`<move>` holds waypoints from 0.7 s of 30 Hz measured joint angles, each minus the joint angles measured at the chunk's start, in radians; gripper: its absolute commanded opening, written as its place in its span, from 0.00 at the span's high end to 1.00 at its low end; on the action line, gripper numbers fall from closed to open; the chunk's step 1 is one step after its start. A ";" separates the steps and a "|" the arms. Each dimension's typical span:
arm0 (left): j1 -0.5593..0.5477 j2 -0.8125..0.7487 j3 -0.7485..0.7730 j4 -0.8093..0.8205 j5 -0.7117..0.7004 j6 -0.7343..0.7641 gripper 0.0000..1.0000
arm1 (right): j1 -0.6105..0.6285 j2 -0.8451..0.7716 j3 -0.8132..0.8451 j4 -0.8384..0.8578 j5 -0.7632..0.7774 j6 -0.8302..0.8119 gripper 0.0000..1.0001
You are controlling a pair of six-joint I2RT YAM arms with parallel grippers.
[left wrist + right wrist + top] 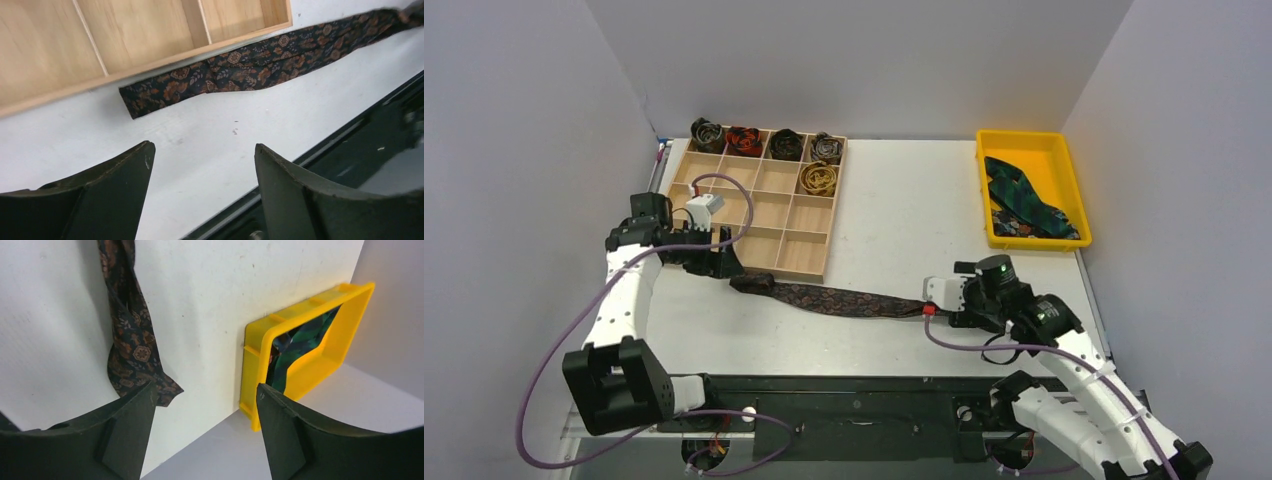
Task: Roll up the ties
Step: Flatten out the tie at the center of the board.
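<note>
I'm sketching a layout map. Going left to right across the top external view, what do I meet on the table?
In order: left arm's fingers → unrolled tie → right arm's fingers → yellow bin. The wooden tray overlaps the first two, so I left it out.

A shallow light-wood tray [769, 212], divided into a grid of square compartments, lies on the white tabletop [904, 220] with its far edge close to the plain white back panel [854, 60]. Well to the right of that tray, by the table's right edge, sits a bright yellow rectangular plastic bin [1024, 137], its long sides running front to back. On the tray's near side, well apart from it, a black metal rail [844, 392] runs along the table's edge.
</note>
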 measured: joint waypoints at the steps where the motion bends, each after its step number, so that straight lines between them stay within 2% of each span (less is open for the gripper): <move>1: -0.001 -0.024 -0.003 0.003 0.003 0.061 0.27 | -0.027 0.012 0.045 -0.035 -0.031 0.022 0.36; 5: -0.001 -0.108 -0.037 0.018 0.016 0.311 0.29 | -0.126 0.161 0.192 -0.125 -0.131 0.128 0.43; 9: -0.008 -0.063 -0.045 0.013 0.018 0.455 0.32 | -0.159 0.436 0.332 -0.195 -0.206 0.186 0.45; 13: -0.011 0.005 -0.044 0.004 0.014 0.514 0.32 | -0.256 0.735 0.517 -0.307 -0.271 0.173 0.47; 15: -0.013 0.021 -0.044 0.005 0.008 0.527 0.32 | -0.302 0.842 0.584 -0.360 -0.279 0.145 0.51; 16: -0.014 0.022 -0.044 0.005 0.003 0.529 0.32 | -0.316 0.874 0.595 -0.377 -0.278 0.135 0.55; 21: -0.014 0.021 -0.044 0.019 -0.008 0.529 0.32 | -0.347 0.980 0.540 -0.418 -0.250 0.101 0.56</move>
